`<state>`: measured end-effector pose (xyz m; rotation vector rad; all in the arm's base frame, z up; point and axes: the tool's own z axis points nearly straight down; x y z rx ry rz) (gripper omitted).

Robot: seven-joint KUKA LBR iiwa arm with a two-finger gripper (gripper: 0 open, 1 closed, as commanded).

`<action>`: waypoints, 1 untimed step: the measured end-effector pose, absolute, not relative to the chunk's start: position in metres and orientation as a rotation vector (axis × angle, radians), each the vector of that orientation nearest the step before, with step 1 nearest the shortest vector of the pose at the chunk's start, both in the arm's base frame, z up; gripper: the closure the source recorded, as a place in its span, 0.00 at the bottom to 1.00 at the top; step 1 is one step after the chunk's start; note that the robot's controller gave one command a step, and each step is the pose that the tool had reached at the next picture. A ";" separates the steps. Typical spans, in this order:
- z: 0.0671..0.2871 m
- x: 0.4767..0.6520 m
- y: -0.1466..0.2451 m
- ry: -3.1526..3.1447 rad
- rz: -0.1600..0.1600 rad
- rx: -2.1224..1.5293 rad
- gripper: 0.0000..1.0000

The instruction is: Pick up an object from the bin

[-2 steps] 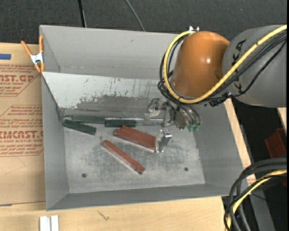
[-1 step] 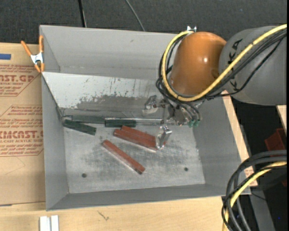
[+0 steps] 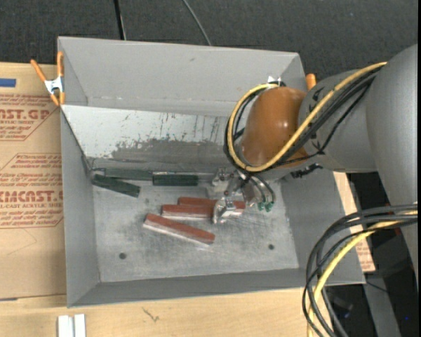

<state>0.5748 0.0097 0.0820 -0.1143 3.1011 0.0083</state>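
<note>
My gripper [image 3: 222,199] is down on the bin floor right of centre and stands open. One silvery finger [image 3: 217,186] is behind the right end of a short red-brown bar [image 3: 194,203], the other finger [image 3: 226,213] in front of it. A second red-brown bar [image 3: 182,211] lies just before the first, its right end by the near finger. A longer red-brown bar with a pale edge [image 3: 178,229] lies slanted further to the front left, apart from the gripper.
Three dark green bars lie along the back of the floor, two at the left [image 3: 116,184] and one near the middle [image 3: 175,180]. The arm's orange cover and yellow cables hang over the bin's right side.
</note>
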 end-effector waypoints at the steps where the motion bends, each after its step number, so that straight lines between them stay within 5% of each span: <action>1: 0.082 0.575 0.010 3.101 0.008 -0.114 1.00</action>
